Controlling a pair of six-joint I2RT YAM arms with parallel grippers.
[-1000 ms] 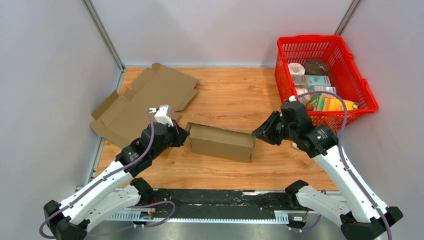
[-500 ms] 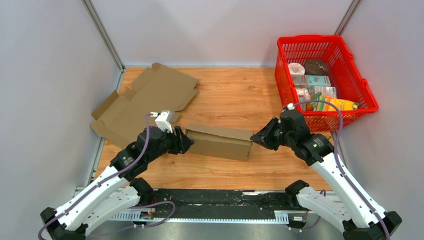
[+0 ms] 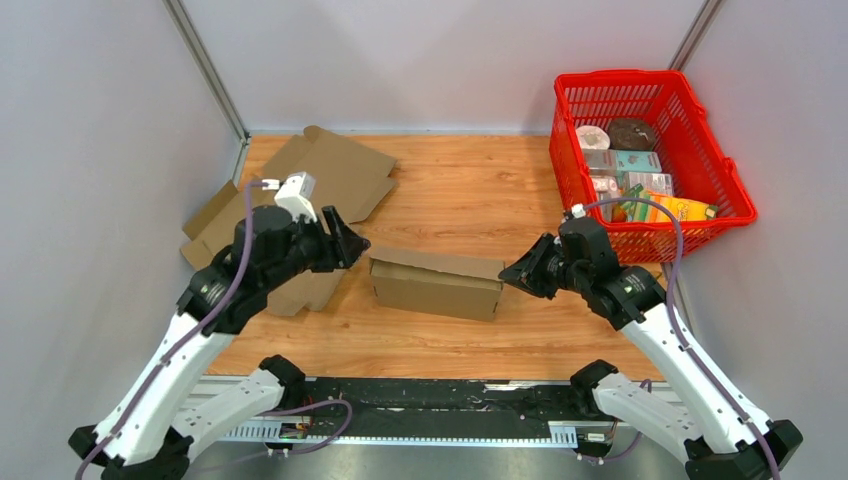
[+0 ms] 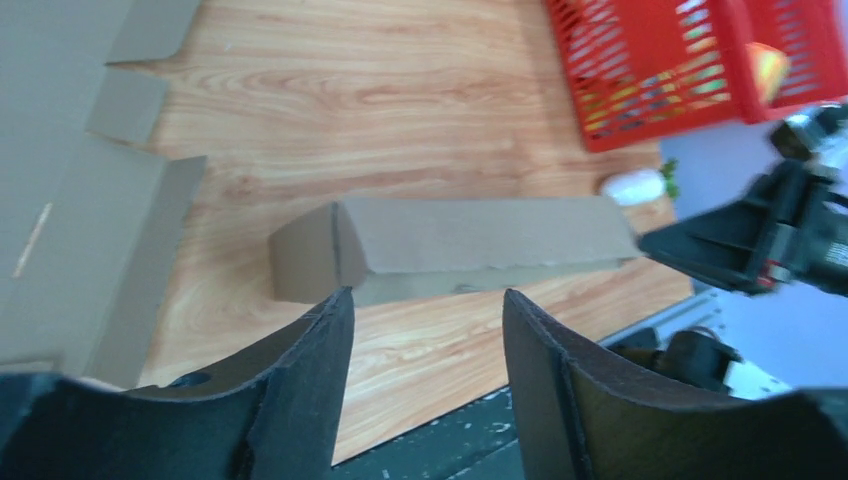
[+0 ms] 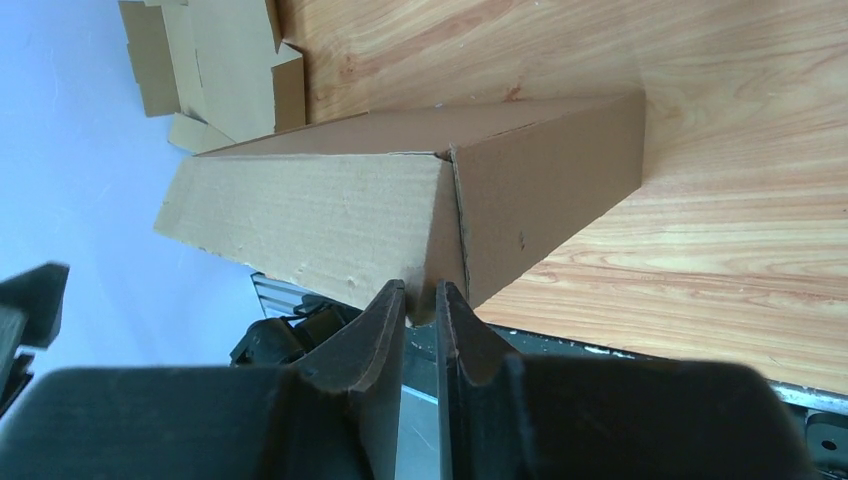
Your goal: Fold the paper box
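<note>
1. Black-fingered right claw point(image 5: 418, 290): jaws almost together, pinching the upper corner of the paper box point(image 3: 435, 285) at its right end.
2. Left claw point(image 4: 425, 300): jaws wide apart and holding nothing, hovering just left of the box's left end without touching it.
3. Paper box: a long brown cardboard shape, lying flat near the middle of the wooden counter point(image 3: 470, 190), between the two claws.
4. Flat unfolded cardboard point(image 3: 320, 175) lies at the far left of the counter, with part of it under the left arm.
5. Red basket point(image 3: 650, 78), filled with packaged goods, sits at the far right, well apart from the box.
</note>
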